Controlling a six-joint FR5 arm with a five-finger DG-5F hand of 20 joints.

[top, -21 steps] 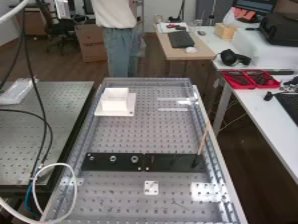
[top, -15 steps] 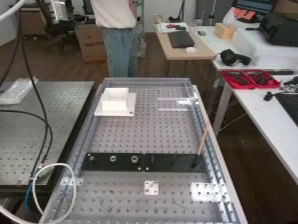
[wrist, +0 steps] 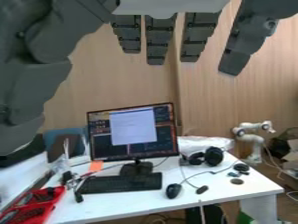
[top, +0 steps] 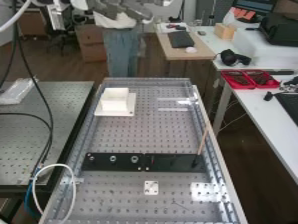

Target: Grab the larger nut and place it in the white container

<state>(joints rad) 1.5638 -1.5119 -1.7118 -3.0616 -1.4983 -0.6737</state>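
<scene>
At the top edge of the high view is the hand [top: 123,9], well above and beyond the bench. In the wrist view the fingers of the hand [wrist: 158,40] hang straight and spread, the thumb to one side, holding nothing. The larger nut [top: 113,159] stands on the flat black bar [top: 174,162], between the smaller nut [top: 91,158] and the bearing [top: 134,159]. Farther up the bench sits the white container [top: 115,99] on its white base plate.
A thin wooden stick [top: 203,141] stands at the bar's right end. A small white plate [top: 151,188] lies nearer on the perforated bench [top: 126,135]. White cables loop at the left. Red trays [top: 250,79] rest on the side table, and a person stands behind the bench.
The hand has come into the high view at the top edge, in front of the standing person. The cables at the left have shifted slightly; the parts and container have stayed put.
</scene>
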